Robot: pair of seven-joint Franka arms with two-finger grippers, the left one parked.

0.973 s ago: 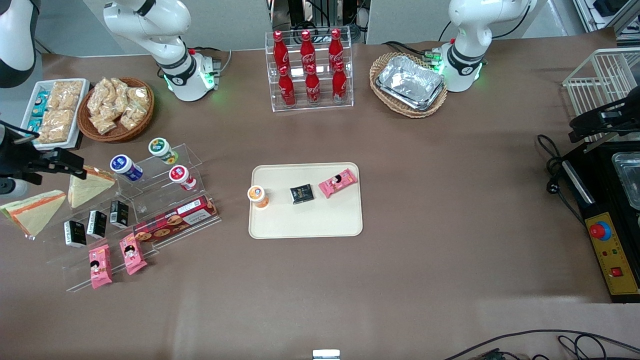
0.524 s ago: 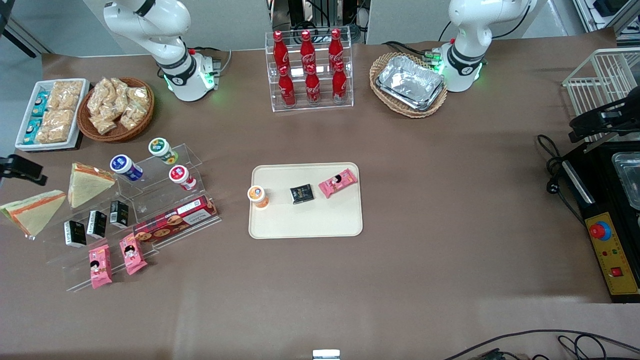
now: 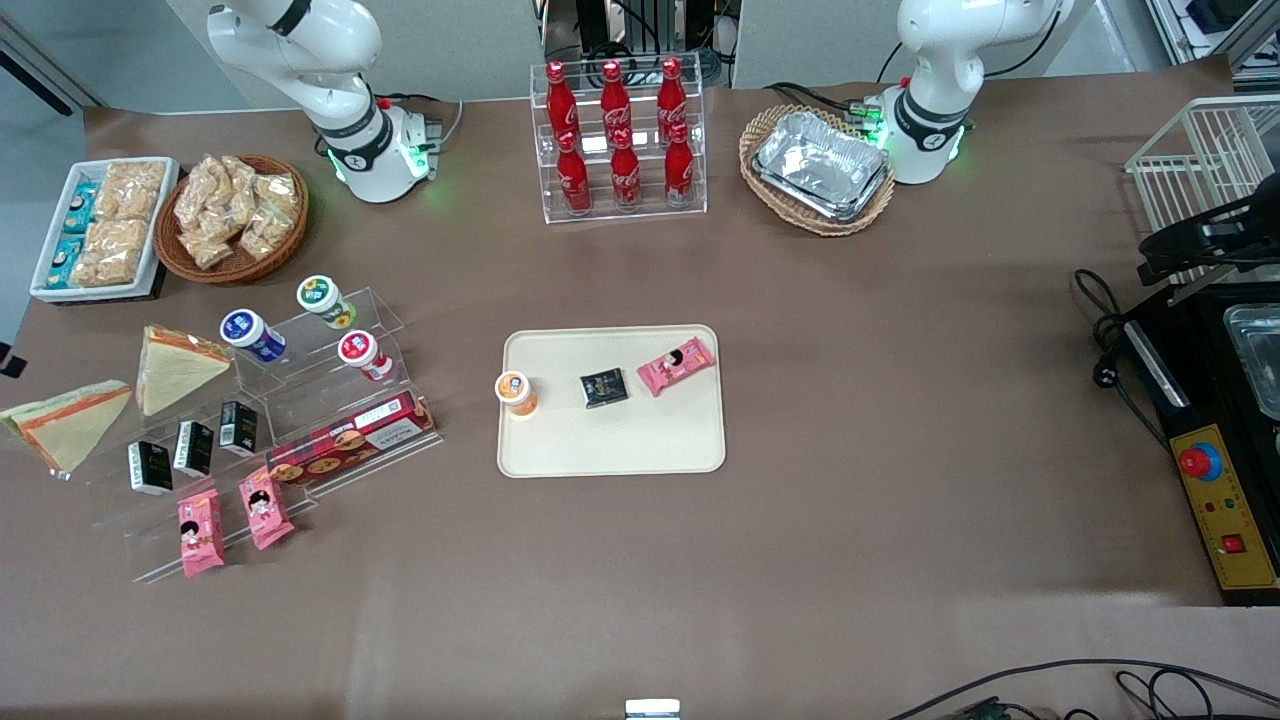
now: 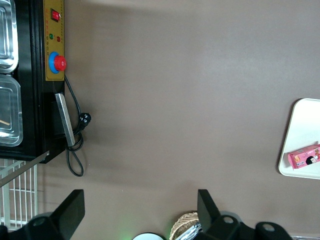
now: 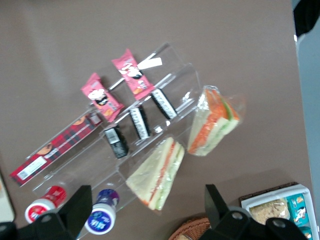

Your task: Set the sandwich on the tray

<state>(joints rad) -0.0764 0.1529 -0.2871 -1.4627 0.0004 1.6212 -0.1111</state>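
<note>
**Q:** State the work surface and the location of the task item.

**A:** The surface is a brown bench. The sandwich lies at the edge of the bench at the working arm's end, just beside the end of a clear acrylic stand. Its orange and green filling stripe faces up. A plainer sandwich lies beside it, farther from the front camera.

**Q:** Give the gripper's state and its position relative to the sandwich.

**A:** The gripper is raised above that same end of the bench, almost out of the front view. Its two fingers are spread wide and hold nothing. The wrist view looks down on the sandwich, which lies on the bench below the gripper. The sandwich is apart from both fingers and is not between them. The plainer sandwich lies closer to the gap between the fingers.

**Q:** Where is the tray, and what does it carry?

**A:** The tray lies flat at the centre of the bench, well apart from the sandwich. It carries an orange-lidded cup, a black packet and a pink packet. The part of the tray nearest the front camera is bare.
</note>
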